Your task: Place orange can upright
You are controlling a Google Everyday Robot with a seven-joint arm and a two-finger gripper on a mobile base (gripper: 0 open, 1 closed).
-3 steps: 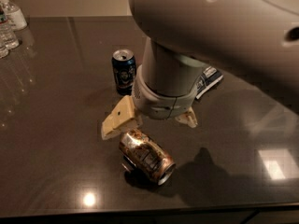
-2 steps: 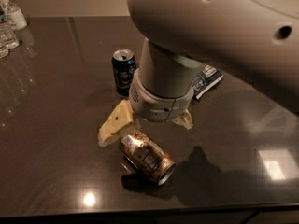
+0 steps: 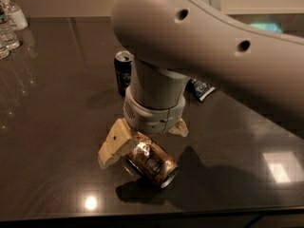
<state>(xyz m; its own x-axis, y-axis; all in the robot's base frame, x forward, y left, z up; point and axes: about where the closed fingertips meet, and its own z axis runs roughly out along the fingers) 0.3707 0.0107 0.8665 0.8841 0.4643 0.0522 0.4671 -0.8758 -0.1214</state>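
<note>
The orange can (image 3: 151, 161) lies on its side on the dark table (image 3: 57, 127), near the front edge, with its silver top pointing to the front right. My gripper (image 3: 145, 146) hangs from the big grey arm right above it. Its beige fingers (image 3: 113, 146) are spread open, one at the can's left end and the other behind the can to the right. The can's rear part is hidden under the wrist.
A dark blue can (image 3: 123, 70) stands upright behind the arm. A dark snack packet (image 3: 202, 88) lies to the right of it. Water bottles (image 3: 10, 23) stand at the far left back. The table's front edge runs just below the orange can.
The gripper has come down and forward, so its left finger now sits beside the orange can. The can has not moved.
</note>
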